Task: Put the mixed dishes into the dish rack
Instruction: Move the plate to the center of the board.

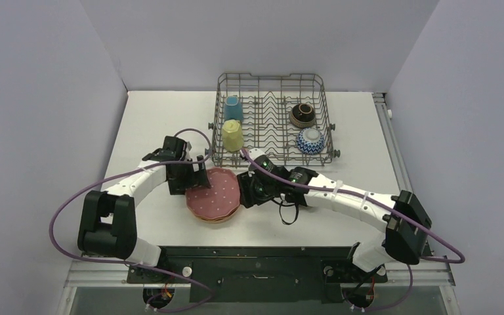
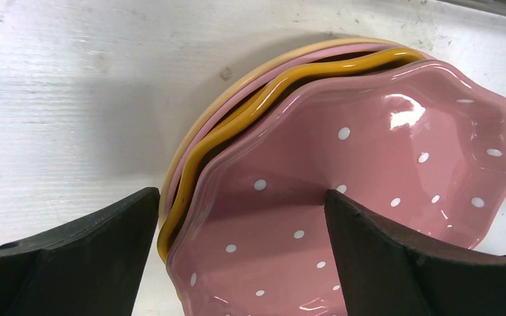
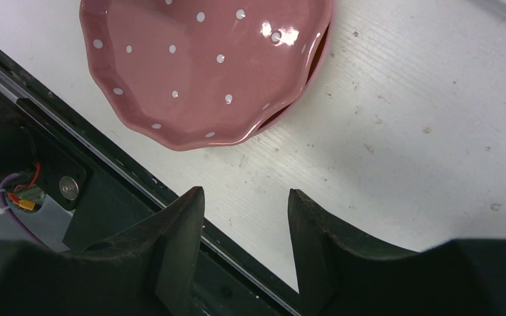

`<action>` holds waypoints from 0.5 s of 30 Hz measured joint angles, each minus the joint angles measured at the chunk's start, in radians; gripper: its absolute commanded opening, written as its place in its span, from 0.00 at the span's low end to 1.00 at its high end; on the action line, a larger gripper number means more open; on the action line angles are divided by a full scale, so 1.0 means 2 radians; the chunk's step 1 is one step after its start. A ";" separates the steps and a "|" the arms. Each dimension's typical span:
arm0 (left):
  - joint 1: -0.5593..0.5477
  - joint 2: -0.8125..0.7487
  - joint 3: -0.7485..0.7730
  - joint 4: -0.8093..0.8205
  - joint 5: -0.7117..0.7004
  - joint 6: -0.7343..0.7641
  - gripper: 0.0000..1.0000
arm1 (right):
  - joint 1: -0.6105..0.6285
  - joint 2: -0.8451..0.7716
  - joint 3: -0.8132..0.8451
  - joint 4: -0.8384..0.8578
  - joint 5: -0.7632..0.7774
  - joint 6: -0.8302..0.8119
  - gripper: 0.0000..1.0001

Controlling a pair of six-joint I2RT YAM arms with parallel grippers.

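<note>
Ceramic mugs (image 1: 232,134) and bowls (image 1: 310,140) sit in the grey wire dish rack (image 1: 270,125) — the stacked plates (image 2: 270,89) on the white table (image 1: 157,125) are yet to go. My left gripper (image 2: 240,197) straddles the rim of the top pink white-dotted scalloped plate (image 2: 382,151), jaws wide — my right gripper (image 3: 245,194) hangs part-open, empty.

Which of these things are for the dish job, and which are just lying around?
For the job: dish rack, pink dotted plate, orange plate under it, light-blue mug, pale-yellow mug, dark-brown bowl, blue-white bowl.
Just lying about: black cord loop, purple robot cables.
</note>
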 measured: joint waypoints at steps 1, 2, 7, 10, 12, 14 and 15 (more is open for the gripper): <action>-0.006 0.000 0.000 0.000 -0.001 -0.004 0.91 | -0.001 -0.008 -0.006 0.000 0.002 0.001 0.46; -0.011 0.000 0.000 0.001 -0.003 -0.008 0.91 | -0.003 -0.016 -0.012 0.000 0.004 0.001 0.46; -0.052 -0.003 0.000 0.004 -0.018 -0.030 0.91 | -0.028 -0.062 -0.043 0.000 0.013 0.005 0.46; -0.081 -0.005 0.000 0.005 -0.023 -0.043 0.91 | -0.051 -0.086 -0.060 -0.004 0.018 0.007 0.47; -0.097 -0.005 -0.001 0.007 -0.025 -0.052 0.91 | -0.066 -0.101 -0.067 -0.008 0.021 0.007 0.47; -0.111 -0.005 -0.001 0.009 -0.027 -0.061 0.91 | -0.080 -0.113 -0.072 -0.015 0.026 0.007 0.47; -0.117 -0.005 -0.002 0.011 -0.029 -0.065 0.90 | -0.085 -0.118 -0.074 -0.019 0.029 0.007 0.47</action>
